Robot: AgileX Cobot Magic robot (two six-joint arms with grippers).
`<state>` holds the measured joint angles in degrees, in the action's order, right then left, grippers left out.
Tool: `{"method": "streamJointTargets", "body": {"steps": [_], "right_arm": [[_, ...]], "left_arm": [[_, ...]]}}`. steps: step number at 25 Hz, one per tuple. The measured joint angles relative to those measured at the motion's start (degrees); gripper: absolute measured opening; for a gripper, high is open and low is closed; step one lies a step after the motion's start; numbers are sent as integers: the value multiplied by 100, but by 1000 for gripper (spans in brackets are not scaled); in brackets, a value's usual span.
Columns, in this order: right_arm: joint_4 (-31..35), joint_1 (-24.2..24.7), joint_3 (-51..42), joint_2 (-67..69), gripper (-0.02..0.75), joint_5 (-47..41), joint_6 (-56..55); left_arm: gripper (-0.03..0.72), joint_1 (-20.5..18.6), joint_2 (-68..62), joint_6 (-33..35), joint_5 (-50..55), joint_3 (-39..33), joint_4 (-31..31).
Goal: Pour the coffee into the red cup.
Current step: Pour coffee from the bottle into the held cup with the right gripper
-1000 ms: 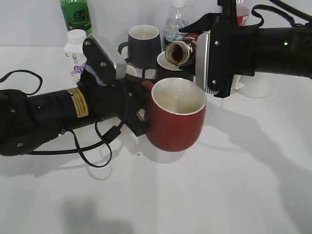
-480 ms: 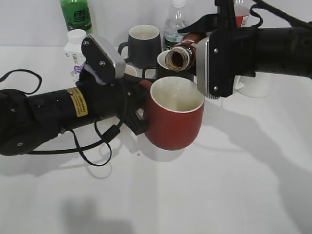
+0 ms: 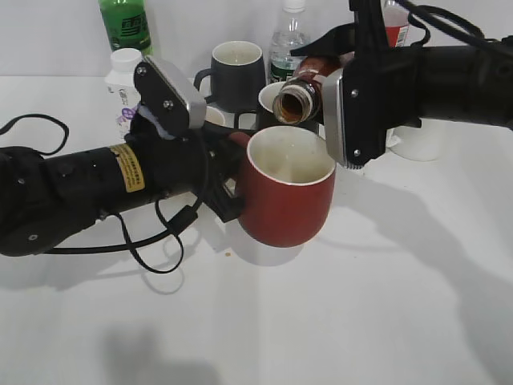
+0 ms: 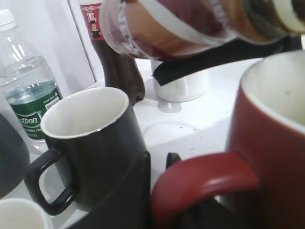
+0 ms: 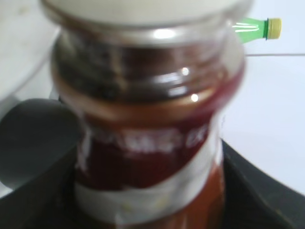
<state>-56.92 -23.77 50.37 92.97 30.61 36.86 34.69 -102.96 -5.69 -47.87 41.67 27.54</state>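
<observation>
White desk (image 3: 337, 321) fills the exterior view, matte, with soft arm shadows across its near half and a small brown speck just in front of the red cup (image 3: 286, 196). A plain pale wall runs along the far edge.

That cup is held above the middle of the desk, off-white inside with nothing visibly pooled in it. The left gripper (image 3: 227, 186) reaches in from the left edge, its jaws narrow around the cup's handle (image 4: 205, 183). From the right edge the right gripper (image 3: 341, 108) clamps the coffee (image 3: 298, 95) by its body, tipped steeply with the open mouth just above the cup's far rim; brown liquid sits inside the neck, and no stream can be made out.

Toward the far edge stands a cluster: a black mug (image 4: 90, 143) just behind the cup, a grey mug (image 3: 235, 72), a water bottle (image 3: 288, 44), a cola bottle (image 4: 116, 62), a green bottle (image 3: 126, 24) and a white bottle (image 3: 124, 80) at the far left. A white container (image 3: 417, 140) sits behind the right arm.
</observation>
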Motion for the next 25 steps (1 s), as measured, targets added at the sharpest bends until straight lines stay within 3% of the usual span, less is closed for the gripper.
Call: {"method": "streamJointTargets", "body": {"steps": [25], "right_arm": [[0,0,0,0,501,18,840]], "left_arm": [[69,0,171,0,38,-119,79]]}}
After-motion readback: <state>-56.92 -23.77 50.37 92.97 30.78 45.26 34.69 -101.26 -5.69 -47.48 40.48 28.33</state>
